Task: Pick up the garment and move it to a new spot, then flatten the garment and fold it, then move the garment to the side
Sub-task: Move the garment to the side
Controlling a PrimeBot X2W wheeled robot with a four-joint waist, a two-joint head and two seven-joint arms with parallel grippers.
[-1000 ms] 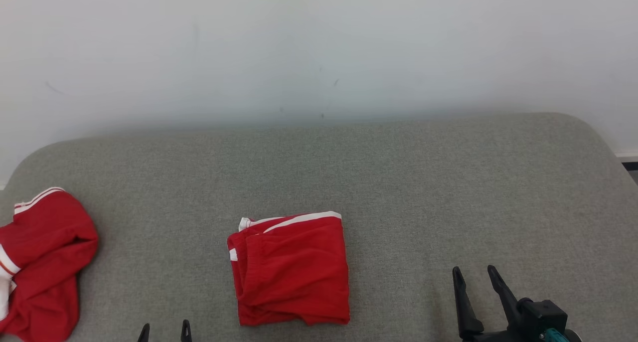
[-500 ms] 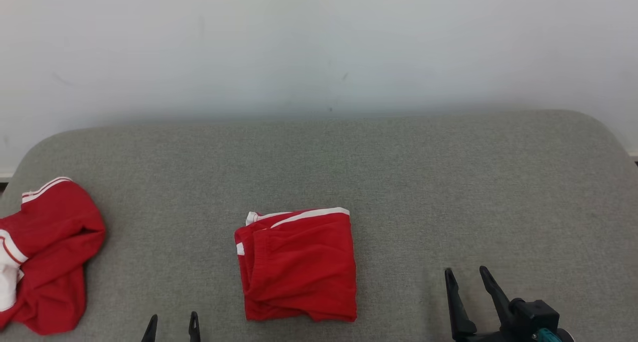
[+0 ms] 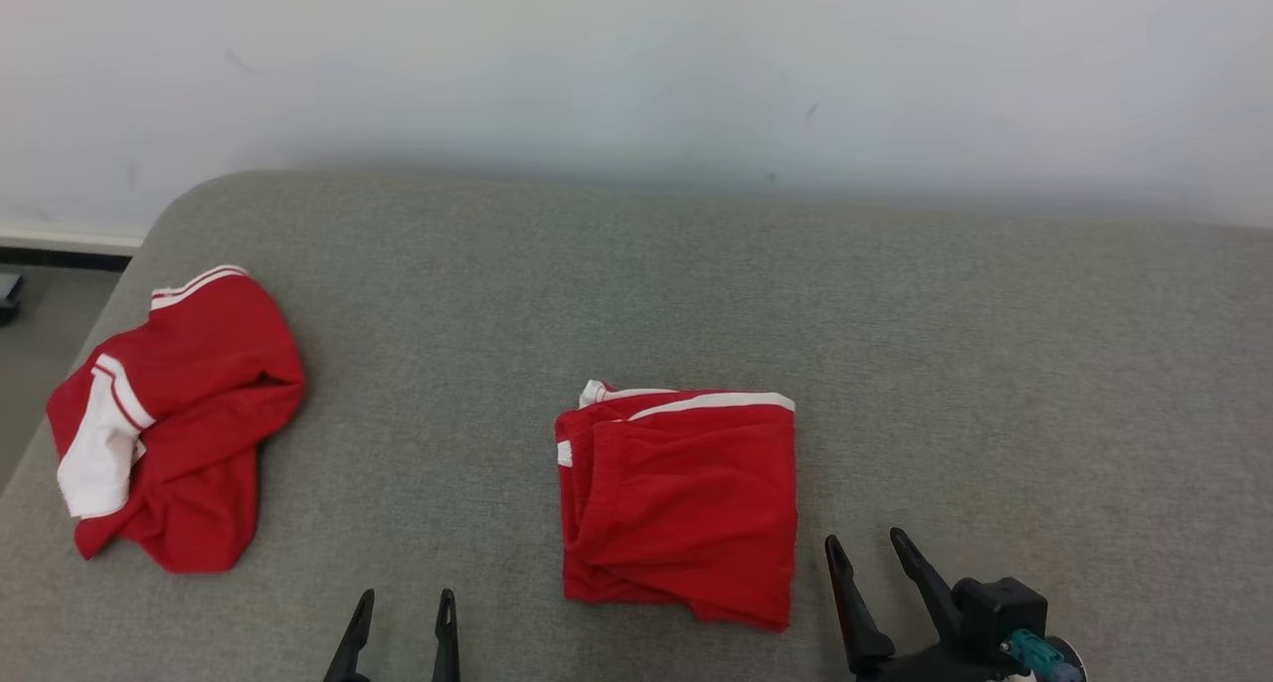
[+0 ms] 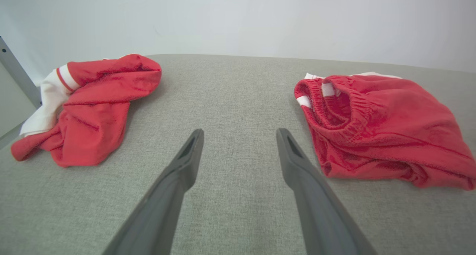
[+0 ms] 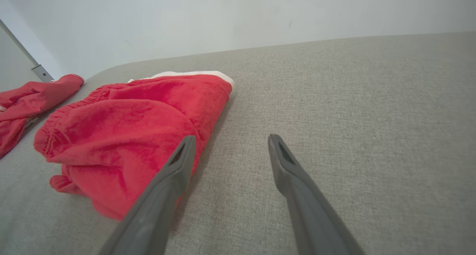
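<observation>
Garment [image 3: 679,503] folded (red) | cushion [image 3: 995,364] centre | crumpled garment [image 3: 169,414] left edge

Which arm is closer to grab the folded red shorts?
Probably the right: the open right gripper sits just beside the folded red shorts; the open left gripper is farther off.

Black right pincer [image 3: 863,539], teal plug [image 3: 1029,650]

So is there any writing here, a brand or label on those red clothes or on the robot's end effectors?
None: no word, number or sign can be read.
The folded red garment and the crumpled red garment carry only plain white stripes.
The grey cushion, the left end effector and the right end effector bear no lettering.
</observation>
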